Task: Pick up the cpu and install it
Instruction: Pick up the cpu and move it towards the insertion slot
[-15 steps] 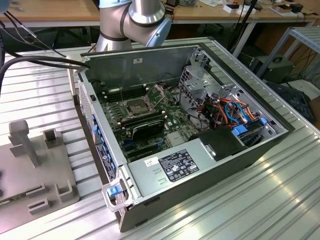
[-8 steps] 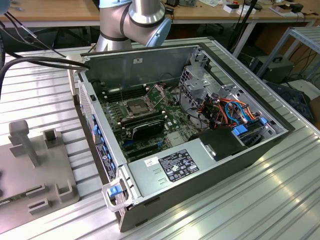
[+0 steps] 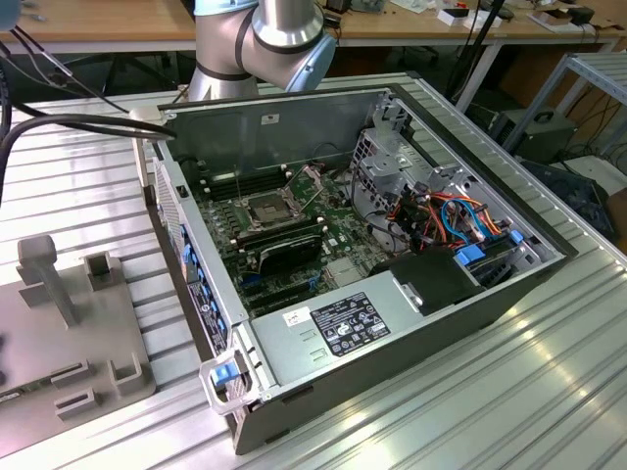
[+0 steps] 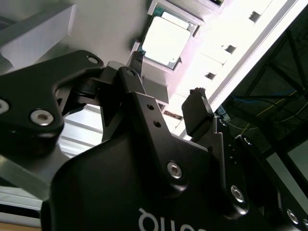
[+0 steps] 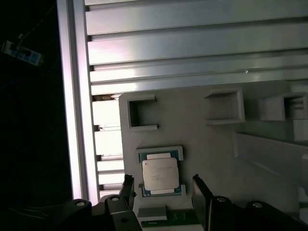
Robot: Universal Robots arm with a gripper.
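The cpu (image 5: 160, 175), a small square chip with a silver-grey top, lies flat in a shallow framed recess on a grey fixture plate (image 5: 202, 139). In the second wrist view the cpu (image 4: 166, 41) shows bright beyond the fingertips. My gripper (image 5: 164, 191) hovers over it, open, with one black finger (image 5: 128, 186) on each side of the chip and nothing between them. The same open gripper (image 4: 167, 84) is seen from behind its knuckles. In the exterior view the open computer case (image 3: 392, 323) holds the motherboard, whose metal-framed socket (image 3: 266, 208) stands uncovered.
Grey blocks and slotted holders (image 5: 226, 107) rise from the fixture plate (image 3: 69, 333) near the chip. The ribbed aluminium table (image 5: 192, 48) ends at an edge (image 5: 77, 120) beside the plate. Inside the case sit a power supply (image 3: 343, 323), memory sticks (image 3: 284, 245) and coloured cables (image 3: 451, 220).
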